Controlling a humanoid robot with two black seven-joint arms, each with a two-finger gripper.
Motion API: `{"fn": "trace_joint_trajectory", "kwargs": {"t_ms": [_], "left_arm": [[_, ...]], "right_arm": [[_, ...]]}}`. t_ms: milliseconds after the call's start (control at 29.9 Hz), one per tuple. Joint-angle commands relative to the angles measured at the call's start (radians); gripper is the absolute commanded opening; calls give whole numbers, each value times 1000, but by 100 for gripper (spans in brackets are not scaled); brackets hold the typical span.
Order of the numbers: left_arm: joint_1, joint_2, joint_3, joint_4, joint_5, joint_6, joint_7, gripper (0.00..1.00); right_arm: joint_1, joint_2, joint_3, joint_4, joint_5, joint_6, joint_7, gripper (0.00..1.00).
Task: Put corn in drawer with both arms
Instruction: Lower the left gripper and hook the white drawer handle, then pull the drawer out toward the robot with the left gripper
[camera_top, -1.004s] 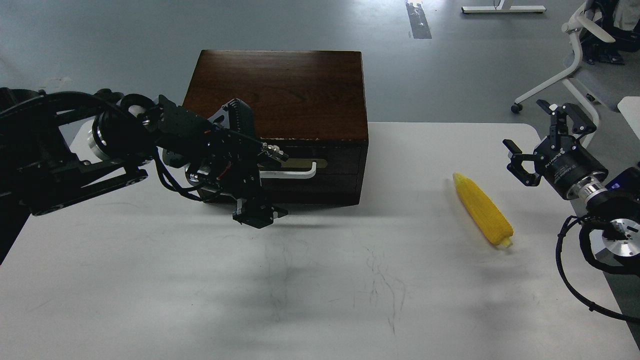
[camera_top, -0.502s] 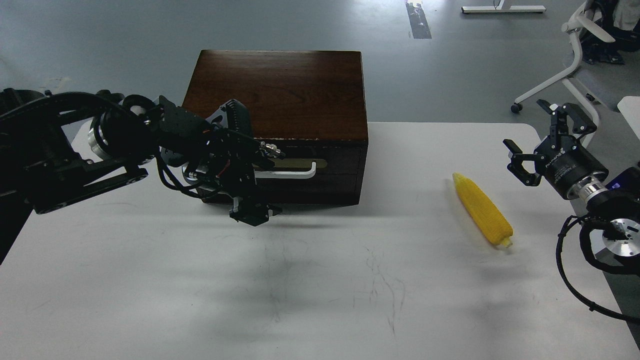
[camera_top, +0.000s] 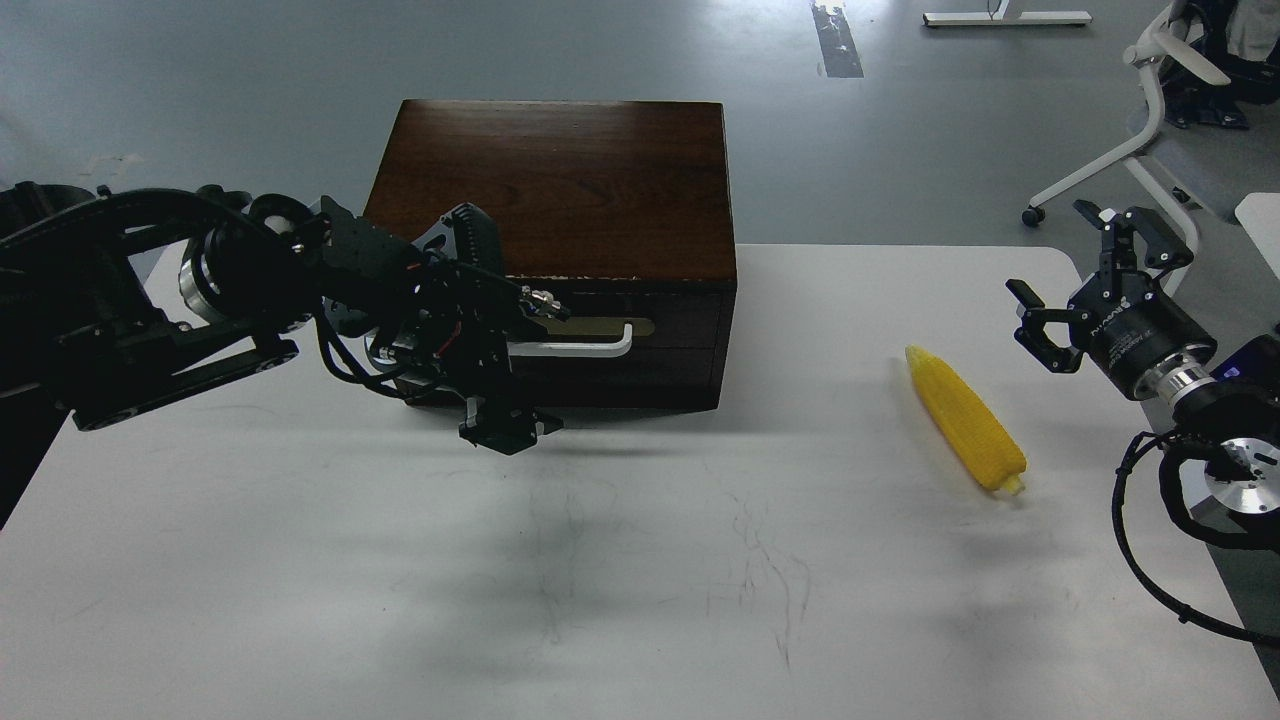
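The yellow corn lies on the white table at the right, its pointed end away from me. The drawer is closed in the front of the dark wooden box; its white bar handle and brass plate show. My left gripper is open in front of the handle's left end, one finger above it and one below, and hides that end. I cannot tell whether it touches the handle. My right gripper is open and empty, raised to the right of the corn.
The white table reaches to the front. The table's right edge runs close under my right arm. A white chair base stands on the grey floor behind at the right.
My left gripper has shifted slightly left and closer to the drawer front. The right arm and the corn have not moved.
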Motion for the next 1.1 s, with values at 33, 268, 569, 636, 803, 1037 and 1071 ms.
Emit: {"fn": "trace_joint_trajectory", "kwargs": {"t_ms": [33, 268, 569, 636, 803, 1037, 1071], "left_arm": [[-1, 1, 33, 2, 0, 0, 0, 98], [-1, -3, 33, 2, 0, 0, 0, 98], [4, -12, 31, -15, 0, 0, 0, 98], [5, -12, 31, -41, 0, 0, 0, 98], [4, -6, 37, -84, 0, 0, 0, 98], [4, 4, 39, -124, 0, 0, 0, 98], [4, 6, 39, -133, 0, 0, 0, 98]], "right_arm": [[0, 0, 0, 1, 0, 0, 0, 100], [0, 0, 0, -1, 0, 0, 0, 100], [0, -1, 0, -2, 0, 0, 0, 100], [0, 0, 0, -6, 0, 0, 0, 100], [3, 0, 0, -6, 0, 0, 0, 100], [3, 0, 0, -7, 0, 0, 0, 100], [3, 0, 0, -7, 0, 0, 0, 100]]}}
